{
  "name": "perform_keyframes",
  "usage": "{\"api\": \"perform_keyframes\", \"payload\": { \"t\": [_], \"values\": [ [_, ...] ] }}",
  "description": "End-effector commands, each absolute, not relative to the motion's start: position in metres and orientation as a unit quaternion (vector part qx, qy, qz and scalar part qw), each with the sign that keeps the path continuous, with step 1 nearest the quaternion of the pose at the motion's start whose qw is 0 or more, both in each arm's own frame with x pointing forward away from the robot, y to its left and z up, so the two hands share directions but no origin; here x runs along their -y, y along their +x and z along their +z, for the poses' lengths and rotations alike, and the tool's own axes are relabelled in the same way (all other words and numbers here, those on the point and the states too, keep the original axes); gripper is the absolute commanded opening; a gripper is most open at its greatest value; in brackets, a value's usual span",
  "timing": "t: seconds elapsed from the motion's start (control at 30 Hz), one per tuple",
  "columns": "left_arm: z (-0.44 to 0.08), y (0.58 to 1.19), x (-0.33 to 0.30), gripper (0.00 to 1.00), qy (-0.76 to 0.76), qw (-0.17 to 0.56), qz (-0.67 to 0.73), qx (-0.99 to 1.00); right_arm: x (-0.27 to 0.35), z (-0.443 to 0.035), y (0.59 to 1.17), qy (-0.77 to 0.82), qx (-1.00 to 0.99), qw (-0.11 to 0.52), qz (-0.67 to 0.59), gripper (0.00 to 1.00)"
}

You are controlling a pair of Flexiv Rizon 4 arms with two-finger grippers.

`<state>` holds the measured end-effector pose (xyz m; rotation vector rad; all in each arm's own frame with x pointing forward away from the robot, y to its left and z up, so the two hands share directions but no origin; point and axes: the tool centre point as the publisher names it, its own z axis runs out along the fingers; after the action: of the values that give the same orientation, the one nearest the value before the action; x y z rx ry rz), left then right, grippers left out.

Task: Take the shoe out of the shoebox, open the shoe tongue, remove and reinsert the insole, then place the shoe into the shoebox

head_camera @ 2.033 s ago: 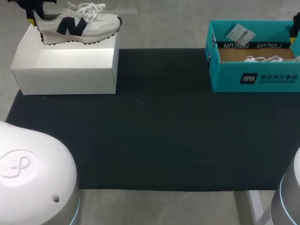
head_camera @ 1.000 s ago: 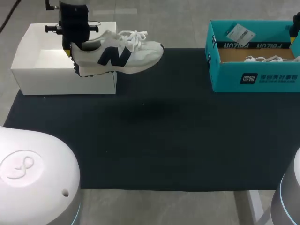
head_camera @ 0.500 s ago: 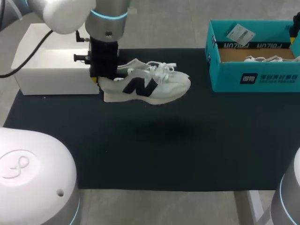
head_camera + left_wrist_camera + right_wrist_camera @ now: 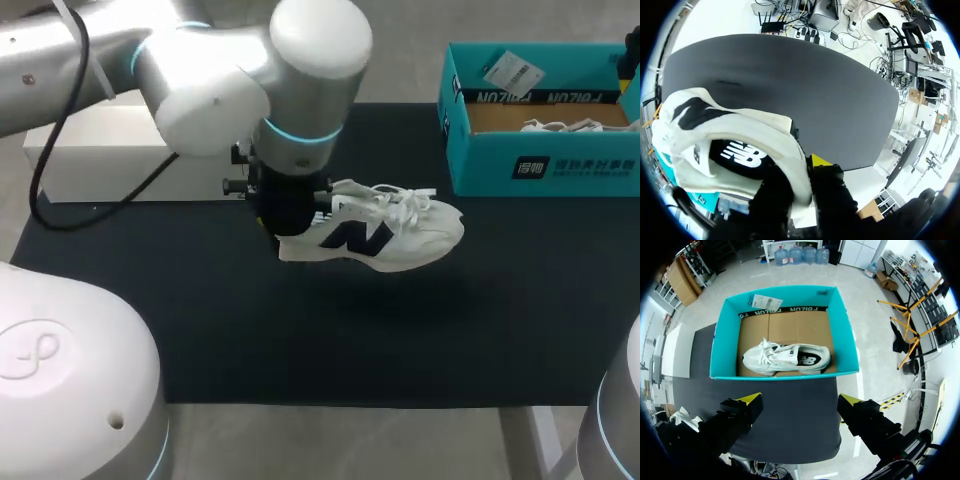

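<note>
The left fingers (image 4: 820, 161) pinch the shoe (image 4: 735, 145) at its heel collar, the collar wall between them, and hold it level over the middle of the mat (image 4: 300, 340), toe toward the teal box (image 4: 540, 165). The shoe looks light, soft above and stiff-soled, so the heel seems the firmest hold. The right fingers (image 4: 749, 400) stand wide above that box.

Light bright, even, from overhead. Shoe (image 4: 375, 238) throws a faint soft shadow on the dark mat (image 4: 300, 340) just near of it. Broad pale highlights on the left arm (image 4: 320, 40) shell. Left wrist view: left gripper (image 4: 800, 172) in deep shadow, mat edge bowed.
</note>
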<state>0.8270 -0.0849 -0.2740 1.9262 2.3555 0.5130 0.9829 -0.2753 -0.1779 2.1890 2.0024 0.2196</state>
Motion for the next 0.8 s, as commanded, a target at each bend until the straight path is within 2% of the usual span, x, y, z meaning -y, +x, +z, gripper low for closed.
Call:
{"api": "perform_keyframes", "payload": {
  "t": [0.03, 0.8],
  "values": [
    [-0.296, 0.822, 0.104, 0.00, 0.620, 0.032, 0.178, -0.763, 0.275, -0.178, 0.983, 0.733, -0.671, 0.083, 0.074, 1.00],
    [-0.350, 0.809, 0.131, 0.00, 0.614, -0.021, 0.150, -0.775, 0.275, -0.178, 0.983, 0.733, -0.671, 0.083, 0.074, 1.00]
  ]
}}
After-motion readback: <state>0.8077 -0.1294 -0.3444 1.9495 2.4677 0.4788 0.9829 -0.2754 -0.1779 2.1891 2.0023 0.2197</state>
